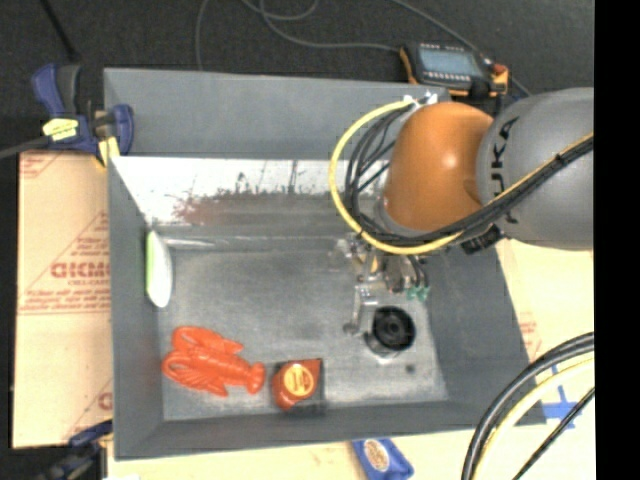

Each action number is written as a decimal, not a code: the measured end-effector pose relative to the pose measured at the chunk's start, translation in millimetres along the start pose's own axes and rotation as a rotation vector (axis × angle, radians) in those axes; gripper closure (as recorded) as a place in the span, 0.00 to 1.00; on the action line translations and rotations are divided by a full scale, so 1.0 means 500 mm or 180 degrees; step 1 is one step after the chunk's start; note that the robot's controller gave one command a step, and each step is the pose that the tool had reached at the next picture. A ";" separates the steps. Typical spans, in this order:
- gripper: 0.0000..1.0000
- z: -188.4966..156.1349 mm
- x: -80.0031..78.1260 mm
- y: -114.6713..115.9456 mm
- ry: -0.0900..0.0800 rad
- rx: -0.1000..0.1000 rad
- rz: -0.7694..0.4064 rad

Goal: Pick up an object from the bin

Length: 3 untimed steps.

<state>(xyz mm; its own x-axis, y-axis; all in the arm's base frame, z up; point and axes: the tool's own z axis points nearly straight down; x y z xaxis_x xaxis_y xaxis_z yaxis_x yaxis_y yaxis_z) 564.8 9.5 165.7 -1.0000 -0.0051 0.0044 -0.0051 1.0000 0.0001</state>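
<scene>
My gripper (378, 280) hangs low over the right part of the bin floor, under the arm's orange cover. Just below it and slightly to its right lies a small black round ring-shaped thing (392, 330), close to the gripper's lower end; whether they touch I cannot tell. An orange and black tape measure (297, 383) lies at the front of the bin, left of the gripper. Beside it, further left, is an orange toy lobster (208, 362).
A pale white-green oblong thing (158, 267) lies against the bin's left wall. The arm and its cables cover the bin's right rear corner.
</scene>
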 end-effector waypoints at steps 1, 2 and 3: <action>0.00 -0.003 0.000 0.000 -0.0005 0.0000 0.0000; 0.00 -0.047 -0.042 -0.030 -0.0022 -0.0006 0.0143; 1.00 0.033 0.138 -0.082 -0.0017 0.0004 -0.0079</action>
<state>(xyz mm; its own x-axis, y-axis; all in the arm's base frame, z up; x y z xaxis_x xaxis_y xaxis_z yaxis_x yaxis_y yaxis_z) 496.2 -31.8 149.4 -0.9995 -0.0300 -0.0010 -0.0300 0.9995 -0.0012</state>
